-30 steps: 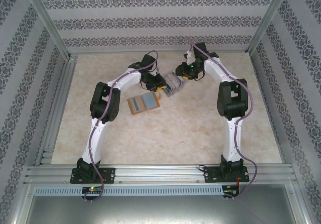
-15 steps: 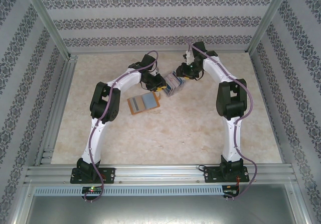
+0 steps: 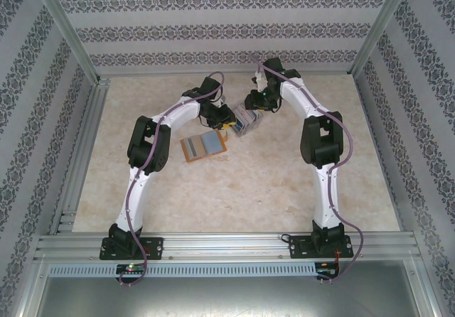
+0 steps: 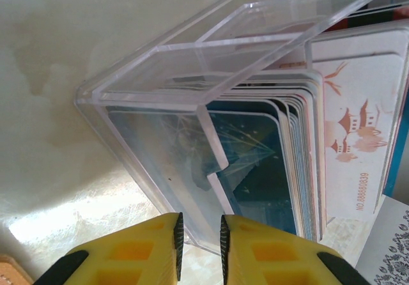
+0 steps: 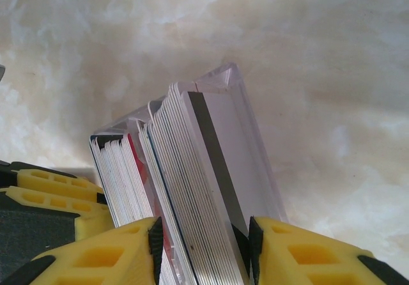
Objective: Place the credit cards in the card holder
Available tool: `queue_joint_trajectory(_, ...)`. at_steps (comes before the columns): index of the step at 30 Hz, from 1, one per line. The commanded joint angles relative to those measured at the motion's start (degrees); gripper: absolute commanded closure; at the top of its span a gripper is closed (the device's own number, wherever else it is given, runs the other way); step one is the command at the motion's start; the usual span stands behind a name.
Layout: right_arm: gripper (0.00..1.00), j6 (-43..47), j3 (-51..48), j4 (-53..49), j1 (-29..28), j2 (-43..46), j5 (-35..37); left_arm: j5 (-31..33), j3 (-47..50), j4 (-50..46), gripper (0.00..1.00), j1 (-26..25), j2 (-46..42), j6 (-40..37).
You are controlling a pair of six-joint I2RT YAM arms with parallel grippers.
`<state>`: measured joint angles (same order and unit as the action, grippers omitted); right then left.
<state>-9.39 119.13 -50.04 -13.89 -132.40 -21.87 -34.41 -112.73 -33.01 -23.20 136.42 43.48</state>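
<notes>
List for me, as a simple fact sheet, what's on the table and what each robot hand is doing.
table: pale marbled top
clear plastic box: far middle of table, packed with cards
left hand: part open at the box's wall
right hand: part open over a stack of cards in the box
card holder: lies open, nearer the arms' bases, apart from the box
grey card: on the open card holder

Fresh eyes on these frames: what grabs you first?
A clear box packed with credit cards stands out at the far middle of the table. The left tool is part open at its wall, while the right tool is part open over a sheaf of cards on edge. Nearer, the card holder lies open.
</notes>
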Motion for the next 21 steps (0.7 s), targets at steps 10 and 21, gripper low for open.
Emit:
queue_joint_trajectory(10,0.59,0.73,0.49,-2.0,-1.05,3.18,-0.43,-0.28,1.45,-0.57,0.76,-0.71,-1.16,-1.12)
queue_joint_trajectory(21,0.6,0.51,-1.16,-1.35,-1.05,4.8,-0.17,-0.06,3.88,0.54,0.76,-0.78,-2.03,-0.99)
